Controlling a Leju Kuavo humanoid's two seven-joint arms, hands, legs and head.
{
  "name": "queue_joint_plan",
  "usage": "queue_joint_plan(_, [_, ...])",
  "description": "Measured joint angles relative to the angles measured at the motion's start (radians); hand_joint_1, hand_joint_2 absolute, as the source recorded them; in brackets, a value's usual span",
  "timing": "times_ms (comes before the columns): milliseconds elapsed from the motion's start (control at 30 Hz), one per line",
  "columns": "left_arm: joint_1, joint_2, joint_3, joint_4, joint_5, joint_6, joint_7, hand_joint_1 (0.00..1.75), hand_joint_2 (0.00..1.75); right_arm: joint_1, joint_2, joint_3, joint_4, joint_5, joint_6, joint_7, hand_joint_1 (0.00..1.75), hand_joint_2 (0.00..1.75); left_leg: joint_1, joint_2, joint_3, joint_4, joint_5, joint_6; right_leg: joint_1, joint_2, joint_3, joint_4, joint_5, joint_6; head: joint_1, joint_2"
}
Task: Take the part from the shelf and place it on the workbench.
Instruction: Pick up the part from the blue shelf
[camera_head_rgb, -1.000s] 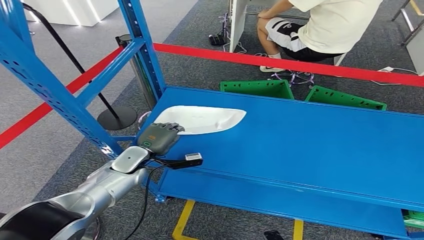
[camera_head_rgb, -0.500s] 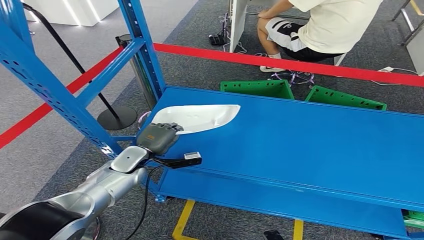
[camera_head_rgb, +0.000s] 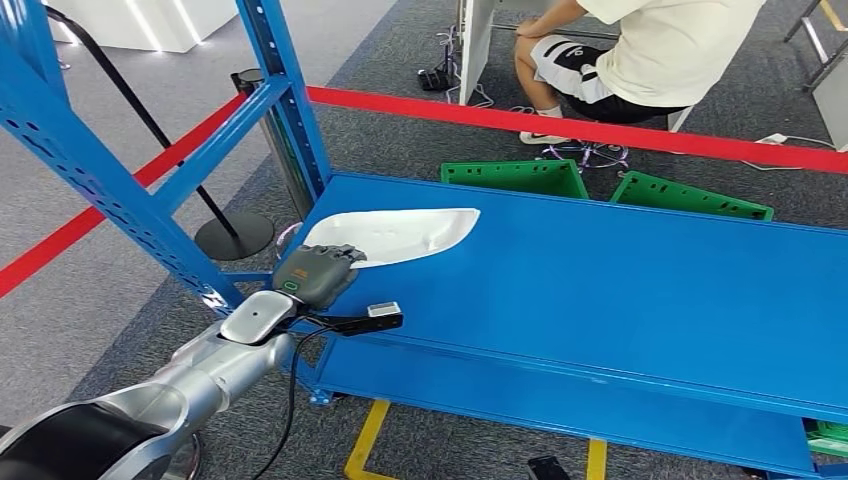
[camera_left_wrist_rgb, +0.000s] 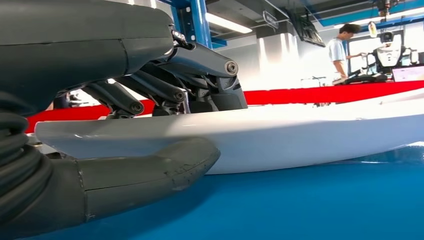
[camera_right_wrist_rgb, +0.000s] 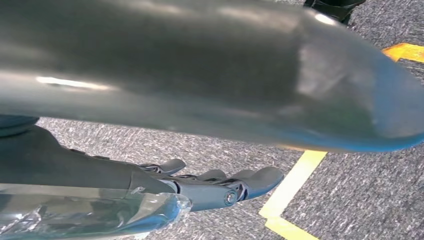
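Here the left robot hand (camera_head_rgb: 318, 272) pinches the white part (camera_head_rgb: 395, 236) at its near edge, thumb under, fingers (camera_left_wrist_rgb: 165, 92) over, ready to lift it off the blue shelf (camera_head_rgb: 620, 290).

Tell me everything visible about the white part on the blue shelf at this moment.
The white part is a long, flat, glossy shell, plastic by the look, rounded at one end and tapering to a point at the other, with a shallow dished top and a raised rim. It lies flat on the blue shelf near its left corner post. The left hand grips its rounded near end: in the left wrist view the thumb is under the edge and the fingers lie over the top. Nothing else touches it.
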Motion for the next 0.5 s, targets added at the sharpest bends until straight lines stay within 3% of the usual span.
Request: queue_joint_plan(500, [0.0, -0.003, 0.004, 0.0, 0.013, 0.002, -0.015, 1.7, 1.75, -0.001, 0.0, 0.0, 0.0, 0.0, 0.0, 0.0, 0.0, 0.0, 0.0, 0.0, 0.0, 0.0, 0.0, 0.0, 0.0, 0.0, 0.0, 0.0, 0.0, 0.0, 0.0, 0.0])
